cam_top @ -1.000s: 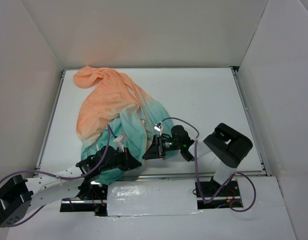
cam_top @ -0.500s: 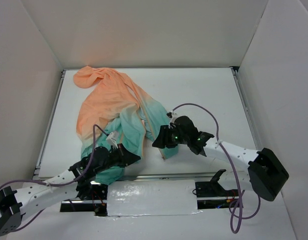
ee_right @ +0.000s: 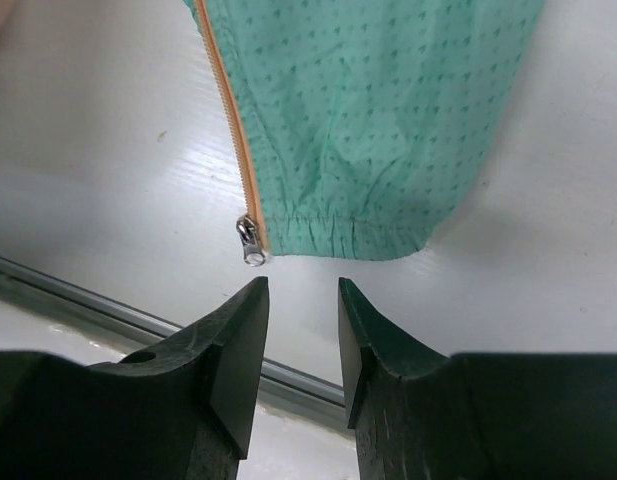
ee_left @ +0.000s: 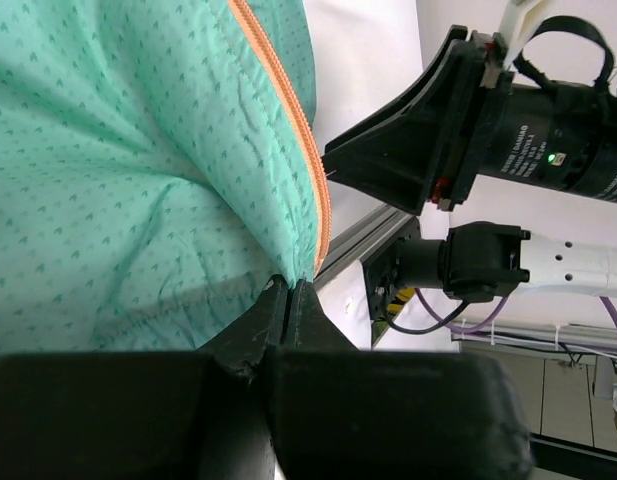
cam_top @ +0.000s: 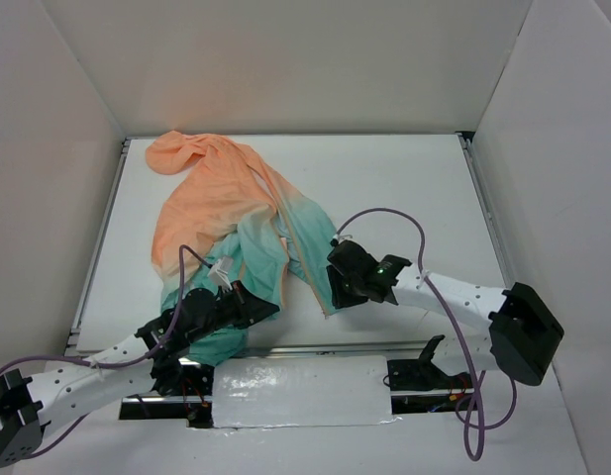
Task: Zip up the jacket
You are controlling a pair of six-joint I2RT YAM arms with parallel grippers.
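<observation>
The jacket (cam_top: 221, 213) lies crumpled on the left half of the table, peach-orange at the far end and teal at the near hem. My left gripper (cam_top: 270, 312) is shut on the teal hem (ee_left: 138, 180) right beside the orange zipper tape (ee_left: 306, 140). My right gripper (cam_top: 333, 290) is open just above the table, over the other front panel's hem corner (ee_right: 358, 130). The silver zipper slider (ee_right: 251, 240) hangs at the bottom of that panel's orange zipper (ee_right: 228, 110), just ahead of my right gripper's fingertips. Nothing is between the right jaws.
White walls enclose the table (cam_top: 404, 188) on three sides. A metal rail (cam_top: 404, 343) runs along the near edge, close below both grippers. The right arm's body (ee_left: 508, 120) shows close by in the left wrist view.
My right arm swung out and extended, and its gripper moved down over the hem corner with the slider. My left gripper rose slightly with the hem in it.
</observation>
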